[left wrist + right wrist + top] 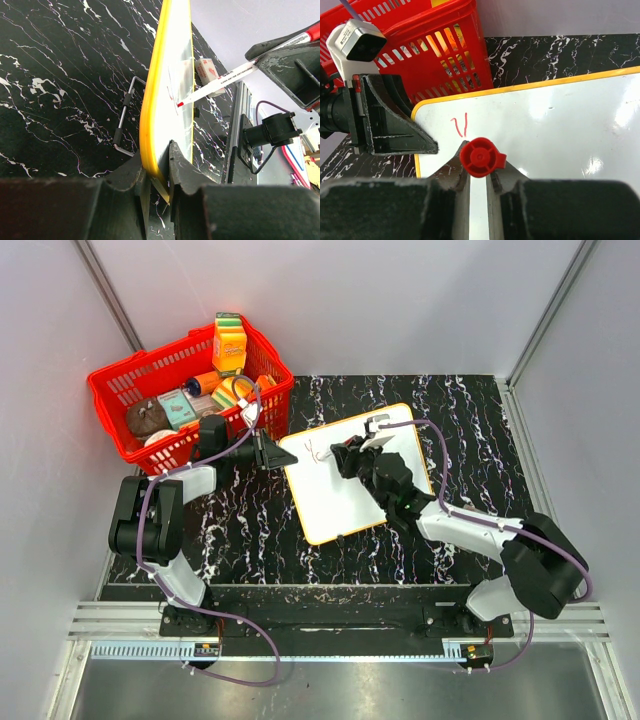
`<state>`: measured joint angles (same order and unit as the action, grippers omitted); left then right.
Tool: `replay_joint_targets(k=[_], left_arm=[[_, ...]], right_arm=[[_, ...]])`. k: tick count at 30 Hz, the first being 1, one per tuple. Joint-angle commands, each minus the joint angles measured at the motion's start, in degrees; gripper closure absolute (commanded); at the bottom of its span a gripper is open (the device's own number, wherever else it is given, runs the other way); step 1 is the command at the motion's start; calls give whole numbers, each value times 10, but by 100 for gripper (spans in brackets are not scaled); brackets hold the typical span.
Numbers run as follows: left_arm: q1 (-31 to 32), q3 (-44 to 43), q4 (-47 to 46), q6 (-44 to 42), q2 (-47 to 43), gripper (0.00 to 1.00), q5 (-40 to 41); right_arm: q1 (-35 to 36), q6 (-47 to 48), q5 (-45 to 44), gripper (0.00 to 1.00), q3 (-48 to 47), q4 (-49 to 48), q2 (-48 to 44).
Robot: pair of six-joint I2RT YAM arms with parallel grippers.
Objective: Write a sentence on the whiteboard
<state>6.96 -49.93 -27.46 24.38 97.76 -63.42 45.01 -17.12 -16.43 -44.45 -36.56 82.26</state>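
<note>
The whiteboard (340,505) lies tilted on the black marbled table, white with an orange-yellow rim (150,100). My left gripper (285,457) is shut on its left edge, one jaw on each face (159,172). My right gripper (350,455) is shut on a red-capped marker (479,157), whose white barrel (225,79) slants down with its red tip on the board. The sentence is only a few short red strokes (460,125) near the board's upper left, also faint in the top view (318,452). The left gripper (395,130) shows beside the strokes.
A red basket (130,380) of groceries stands at the back left, close behind the left arm, with an orange carton (229,343) upright in it. A small white eraser-like block (206,70) sits by the board's far edge. A wire stand (125,115) lies under the board.
</note>
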Motion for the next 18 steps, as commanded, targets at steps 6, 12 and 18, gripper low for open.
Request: replay_joint_targets(k=[6,12,18], left_arm=[[25,8,33,-118,26,100,23],[25,8,32,-118,27,100,22],[26,7,33,-118,27,100,22]], right_arm=[[-9,0,-48,100,3,25,-18],[-18,4,-52,100,-18,26,-13],[-18,5,-46,100,-42,24,1]])
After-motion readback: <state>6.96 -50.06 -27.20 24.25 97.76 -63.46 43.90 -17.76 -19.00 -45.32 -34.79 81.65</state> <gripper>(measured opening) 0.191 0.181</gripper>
